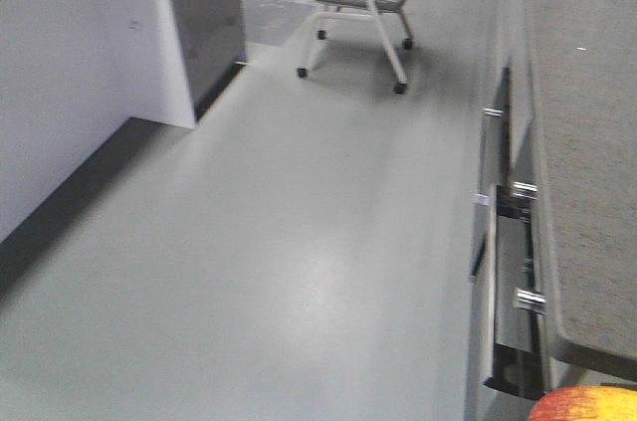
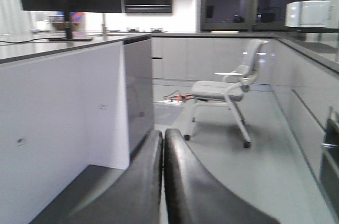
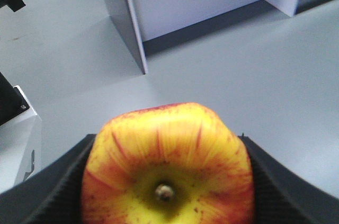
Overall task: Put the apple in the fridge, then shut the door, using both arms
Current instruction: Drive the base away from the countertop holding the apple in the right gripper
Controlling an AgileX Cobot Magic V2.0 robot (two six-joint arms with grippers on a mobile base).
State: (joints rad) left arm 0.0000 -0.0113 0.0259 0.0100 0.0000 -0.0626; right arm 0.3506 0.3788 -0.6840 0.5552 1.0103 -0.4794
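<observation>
Apple (image 3: 167, 168) — firm, round and glossy, with red streaks fanning over yellow around a brown stem — sits squeezed between the ribbed black pads (image 3: 53, 187) of the right gripper (image 3: 167, 150), above smooth grey floor (image 3: 296, 75). Its waxy skin looks slippery and probably bruises easily, so gripping across the widest part seems wise. Left gripper (image 2: 163, 176) is pressed closed, empty. No fridge shows.

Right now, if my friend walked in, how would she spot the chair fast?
Start at the long white kitchen island with the dark end panel. Past its far end, on the grey floor, stands the chair, next to orange cables. It is the only thing on wheels: pale grey, with armrests and black castors.
</observation>
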